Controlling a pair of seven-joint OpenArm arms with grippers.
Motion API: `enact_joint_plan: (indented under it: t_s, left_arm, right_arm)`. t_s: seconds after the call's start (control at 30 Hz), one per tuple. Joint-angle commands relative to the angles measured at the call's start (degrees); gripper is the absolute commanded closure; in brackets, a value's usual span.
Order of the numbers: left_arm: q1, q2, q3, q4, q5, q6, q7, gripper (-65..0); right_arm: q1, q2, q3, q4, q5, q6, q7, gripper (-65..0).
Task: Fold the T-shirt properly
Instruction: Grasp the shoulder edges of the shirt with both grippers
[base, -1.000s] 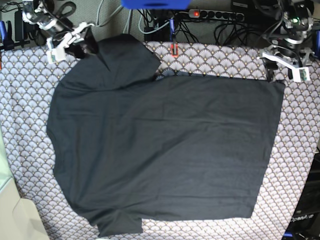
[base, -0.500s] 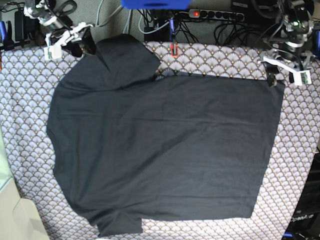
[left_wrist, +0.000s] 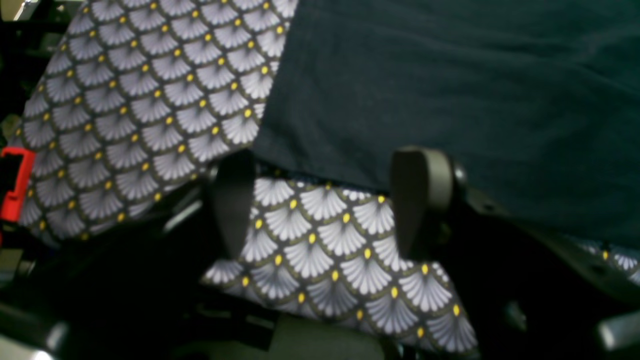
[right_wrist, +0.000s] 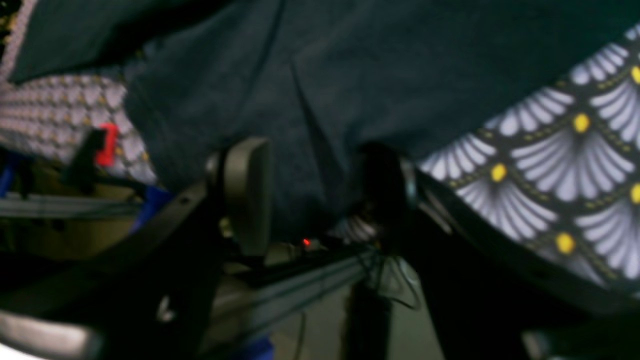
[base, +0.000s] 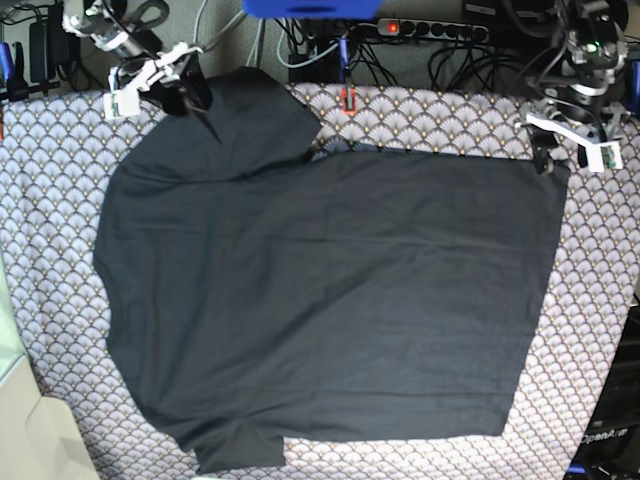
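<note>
Tablecloth with a pale scallop pattern covers the work surface, and the T-shirt lies flat on it, dark and plain, occupying most of the base view. Nearest the camera, the lower hem corner and one short sleeve rest at the front edge of the cloth. Farther back, the shirt body spreads smoothly, with the other sleeve folded over near the rear left. At the rear right of the base view, the left gripper sits at the shirt's far hem corner — its fingers stand apart, straddling bare tablecloth, with the hem edge lying just above the fingertips; no fabric is clamped between them. At the rear left of the base view, the right gripper is at the sleeve edge — its fingers are spread, with dark shirt fabric lying between them, though that view is too blurred to show contact. Beyond the table edge, a power strip and cables run along the back.
</note>
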Motion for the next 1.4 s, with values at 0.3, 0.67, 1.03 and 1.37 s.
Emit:
enact_joint_plan:
  t_s: [0.3, 0.67, 1.03, 1.37]
  left_arm:
    - [-0.96, -0.59, -1.91, 0.75, -0.31, 0.16, -0.98, -41.9]
    - [-6.59, -0.59, -1.91, -8.04, -0.4, 0.25, -0.98, -42.4]
    - [-10.02, 0.03, -3.49, -14.81, -0.4, 0.69, -1.6, -42.4]
    - [-13.53, 1.0, -6.39, -20.7, -0.4, 0.25, -1.42, -42.4]
  right_arm:
    - [1.33, 0.6, -0.85, -0.98, -1.34, 0.53, -3.56, 0.0]
    - [1.33, 0.78, -0.76, -0.9, -1.43, 0.53, -3.56, 0.0]
    - [1.33, 1.57, -0.85, -0.9, -1.43, 0.53, -3.56, 0.0]
    - [1.33, 1.57, -0.85, -0.9, -1.43, 0.53, -3.56, 0.0]
